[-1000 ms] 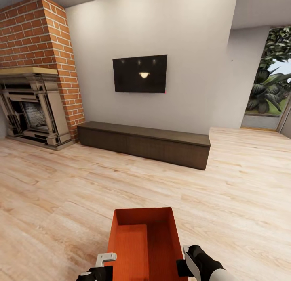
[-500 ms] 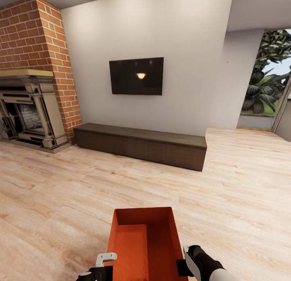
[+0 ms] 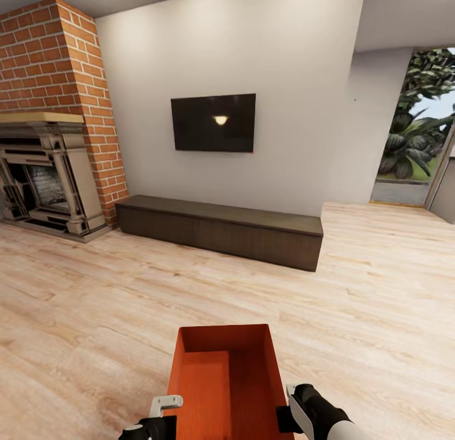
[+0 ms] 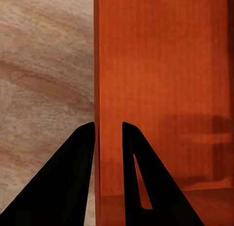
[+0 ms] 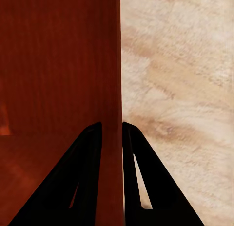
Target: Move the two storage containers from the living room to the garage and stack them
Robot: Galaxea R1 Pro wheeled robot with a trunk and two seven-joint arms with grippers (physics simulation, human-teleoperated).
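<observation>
Gripping the left wall of the orange-red storage container [image 3: 224, 382] with the left gripper [image 3: 165, 407], low in the head view. Straddling that thin wall in the left wrist view, left gripper [image 4: 108, 131] narrowed, one dark finger [image 4: 80, 158] outside over the wood-plank floor [image 4: 44, 80], the other inside against the container [image 4: 161, 65] wall.

Being carried between both arms, above the light plank floor [image 3: 95, 313] of the living room, long axis pointing away toward the far wall. Looking as if nested: an inner ribbed bottom sitting higher on the left half, a deeper, darker well on the right; whether two bins or one, hard telling. Holding nothing else inside.

Clamping the right wall with the right gripper [image 3: 287, 408]. Closing narrowly on the wall's edge in the right wrist view, right gripper [image 5: 111, 128] with one finger [image 5: 87, 158] inside the container [image 5: 58, 65], the other outside over floor [image 5: 180, 89].

Facing, beyond: brick fireplace [image 3: 47, 168] at left, long dark cabinet [image 3: 218, 230] under the wall TV [image 3: 213, 122], opening to greenery [image 3: 420, 124] at right.
</observation>
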